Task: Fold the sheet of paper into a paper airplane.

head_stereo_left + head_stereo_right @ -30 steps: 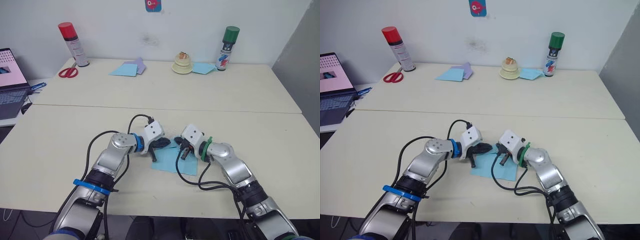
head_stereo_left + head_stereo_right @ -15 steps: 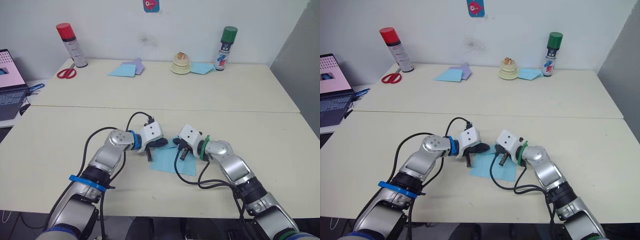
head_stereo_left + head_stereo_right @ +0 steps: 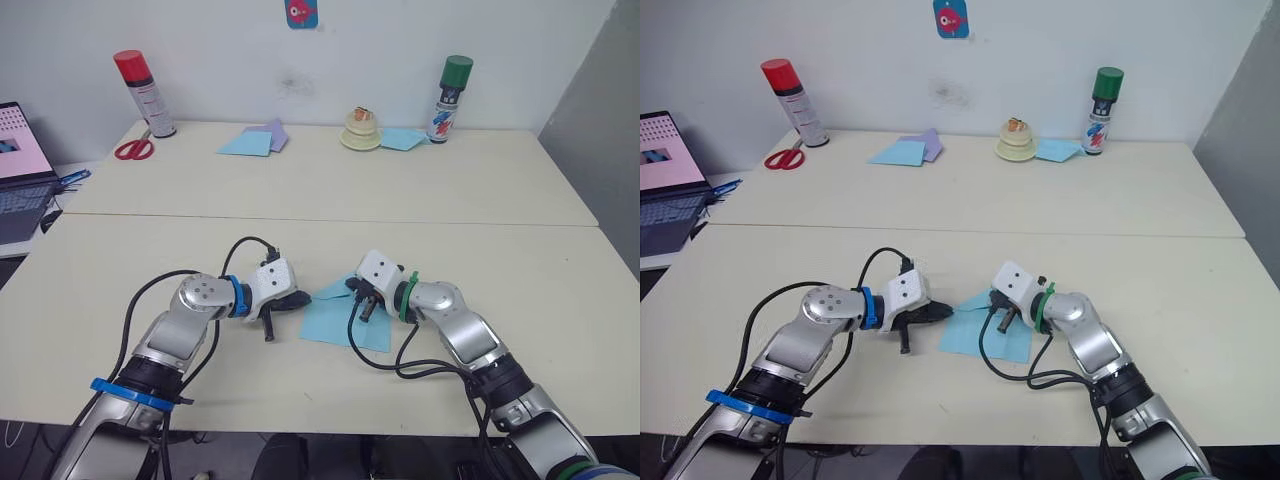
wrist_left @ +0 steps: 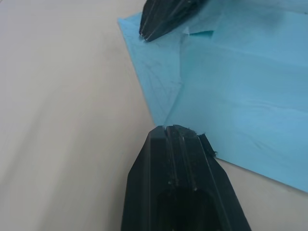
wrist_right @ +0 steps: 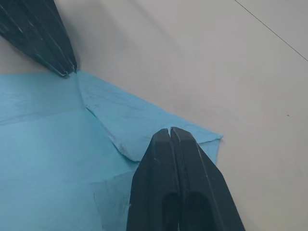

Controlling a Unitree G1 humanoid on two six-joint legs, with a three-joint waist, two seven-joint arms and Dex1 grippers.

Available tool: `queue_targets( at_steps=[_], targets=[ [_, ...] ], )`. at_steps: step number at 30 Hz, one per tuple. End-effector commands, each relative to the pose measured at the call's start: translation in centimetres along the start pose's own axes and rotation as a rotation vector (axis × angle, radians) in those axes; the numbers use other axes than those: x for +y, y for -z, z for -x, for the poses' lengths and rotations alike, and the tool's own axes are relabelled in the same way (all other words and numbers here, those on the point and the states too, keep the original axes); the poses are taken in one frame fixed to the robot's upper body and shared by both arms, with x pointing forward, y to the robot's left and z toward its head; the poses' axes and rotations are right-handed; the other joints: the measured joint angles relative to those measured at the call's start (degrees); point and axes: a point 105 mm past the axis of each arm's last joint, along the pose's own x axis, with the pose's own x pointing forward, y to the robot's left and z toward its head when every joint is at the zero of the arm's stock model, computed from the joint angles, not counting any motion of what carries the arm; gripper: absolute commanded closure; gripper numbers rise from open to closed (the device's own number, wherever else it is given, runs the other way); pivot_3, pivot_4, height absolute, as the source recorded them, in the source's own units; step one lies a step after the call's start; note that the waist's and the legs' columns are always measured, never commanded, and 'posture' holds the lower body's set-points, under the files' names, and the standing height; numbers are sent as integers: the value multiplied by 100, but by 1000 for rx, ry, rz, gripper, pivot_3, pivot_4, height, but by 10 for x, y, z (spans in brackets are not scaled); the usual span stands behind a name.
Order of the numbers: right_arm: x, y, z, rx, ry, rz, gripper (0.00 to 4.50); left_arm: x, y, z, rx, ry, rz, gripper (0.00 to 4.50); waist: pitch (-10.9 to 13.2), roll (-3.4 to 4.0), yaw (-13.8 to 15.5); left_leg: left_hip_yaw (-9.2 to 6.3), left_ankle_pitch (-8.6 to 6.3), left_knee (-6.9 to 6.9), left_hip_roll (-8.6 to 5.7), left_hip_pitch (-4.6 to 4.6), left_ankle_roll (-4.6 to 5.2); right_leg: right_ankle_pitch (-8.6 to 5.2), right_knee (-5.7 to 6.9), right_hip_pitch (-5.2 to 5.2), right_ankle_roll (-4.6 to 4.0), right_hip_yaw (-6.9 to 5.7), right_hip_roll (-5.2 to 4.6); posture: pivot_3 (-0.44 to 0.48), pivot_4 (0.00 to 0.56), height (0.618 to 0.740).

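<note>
The sheet of paper (image 3: pixel 345 320) is shown lying on the tabletop (image 3: pixel 320 190) in the lower centre of the left eye view, between the two grippers; one corner flap is seen folded over onto the sheet, with crease lines visible in the wrist views. The left gripper (image 3: pixel 285 302) is placed at the sheet's left point, its fingers (image 4: pixel 180 187) pressed together with nothing held between them. The right gripper (image 3: pixel 364 300) is set on the upper part of the sheet, its fingers (image 5: pixel 180 187) likewise closed against each other and resting on the folded flap. At the upper edge of the frame, a red-capped spray can (image 3: pixel 135 90), scissors (image 3: pixel 133 148), loose paper sheets (image 3: pixel 252 140) and a green-capped spray can (image 3: pixel 448 95) are ranged along the wall.
</note>
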Motion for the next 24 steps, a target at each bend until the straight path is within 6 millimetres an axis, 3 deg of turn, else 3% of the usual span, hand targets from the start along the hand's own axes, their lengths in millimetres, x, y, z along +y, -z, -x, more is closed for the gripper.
queue_targets(
  at_steps=[1,3,6,17,24],
  targets=[
    [5,20,0,80,-16,-19,4500,9,-31,7,-100,4,4,4488,4,-3,2,-1,0,1,-1,-2,0,0,0,-1,0,-1,0,0,150,729],
    [5,21,0,80,-15,-18,4500,8,-48,10,-141,40,-16,4488,12,-12,2,1,0,1,-2,-7,0,0,-1,-4,1,0,0,0,150,729],
    [5,21,0,81,-14,-17,4500,12,-54,6,-122,36,-95,4488,14,-16,3,2,0,1,-2,-13,0,0,-4,-7,1,1,1,0,150,729],
    [4,20,0,76,-9,-15,4500,11,-37,-39,-56,58,-193,4488,16,-18,11,2,0,3,-5,-14,0,0,-3,-8,0,2,0,0,150,729],
    [0,20,3,74,8,-16,4500,-4,-23,-49,-8,161,-187,4488,16,-18,8,4,0,-1,-4,-15,0,-2,-6,-8,0,3,2,0,150,729]
  ],
)
